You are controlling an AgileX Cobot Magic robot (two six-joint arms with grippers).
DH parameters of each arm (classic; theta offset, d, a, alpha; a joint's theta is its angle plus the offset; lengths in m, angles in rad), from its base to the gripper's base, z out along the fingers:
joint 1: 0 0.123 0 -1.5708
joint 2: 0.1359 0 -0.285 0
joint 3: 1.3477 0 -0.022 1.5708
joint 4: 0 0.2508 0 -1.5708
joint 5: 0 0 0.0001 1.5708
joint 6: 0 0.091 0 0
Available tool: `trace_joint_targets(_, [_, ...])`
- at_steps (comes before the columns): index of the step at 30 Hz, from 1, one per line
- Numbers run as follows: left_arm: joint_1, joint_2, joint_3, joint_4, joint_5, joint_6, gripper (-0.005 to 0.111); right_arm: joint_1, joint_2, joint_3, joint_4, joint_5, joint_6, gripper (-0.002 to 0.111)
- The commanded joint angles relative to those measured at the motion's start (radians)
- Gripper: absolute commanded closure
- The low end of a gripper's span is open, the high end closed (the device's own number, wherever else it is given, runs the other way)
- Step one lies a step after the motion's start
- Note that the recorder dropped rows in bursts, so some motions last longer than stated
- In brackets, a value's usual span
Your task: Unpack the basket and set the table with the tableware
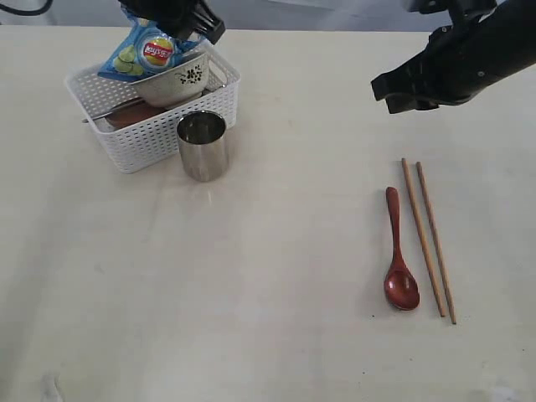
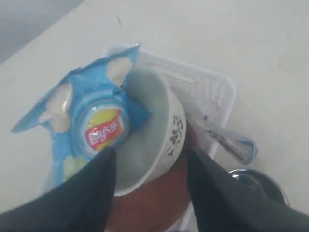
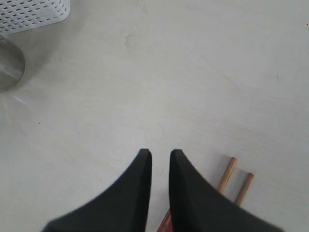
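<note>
Starting at the left gripper (image 2: 150,153): its fingers are partly open and straddle a stretch of the bowl's (image 2: 161,121) rim, one inside, one outside. Can't tell if the pads actually touch it. The bowl lies tipped in the basket (image 1: 142,142) at the far left of the table (image 1: 251,293), resting on a reddish-brown plate (image 1: 126,115), with a blue chip bag (image 2: 94,123) stuffed in its mouth.

My read: the bowl looks glazed and hard, so fairly heavy, slick and chippable. A firm pinch across the rim wall seems the sensible hold. The bag is light and crinkly and would probably ride along or flop out.

The left arm reaches in from the far edge, wrist angled down over the basket. A steel cup (image 1: 203,146) stands just in front of the basket.

The right gripper (image 3: 160,155) has its fingers nearly together on nothing, hovering over bare table at the far right. The chopsticks (image 1: 427,239) and spoon (image 1: 399,251) lie nearer, side by side.
</note>
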Motion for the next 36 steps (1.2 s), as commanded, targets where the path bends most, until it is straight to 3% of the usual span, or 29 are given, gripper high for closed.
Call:
trace_joint_targets(1, [-0.001,0.030,0.000,-0.139,-0.036,0.156,0.062,-0.003,-0.009,0.003,0.010,-0.013,-0.001,0.094])
trace_joint_targets(14, [-0.007,0.097,0.000,-0.316,-0.009,0.587,0.062,-0.003,-0.009,0.003,0.010,-0.013,-0.001,0.094])
trace_joint_targets(28, [-0.025,0.100,0.000,-0.320,-0.002,0.602,0.062,-0.003,-0.009,0.003,0.002,-0.025,-0.009,0.094])
trace_joint_targets(34, [-0.059,0.129,0.000,-0.217,-0.041,0.532,0.062,-0.003,-0.009,0.003,-0.013,-0.028,-0.009,0.094])
trace_joint_targets(36, [-0.059,0.161,0.000,-0.109,-0.062,0.457,0.062,-0.003,-0.009,0.003,-0.013,-0.028,-0.009,0.094])
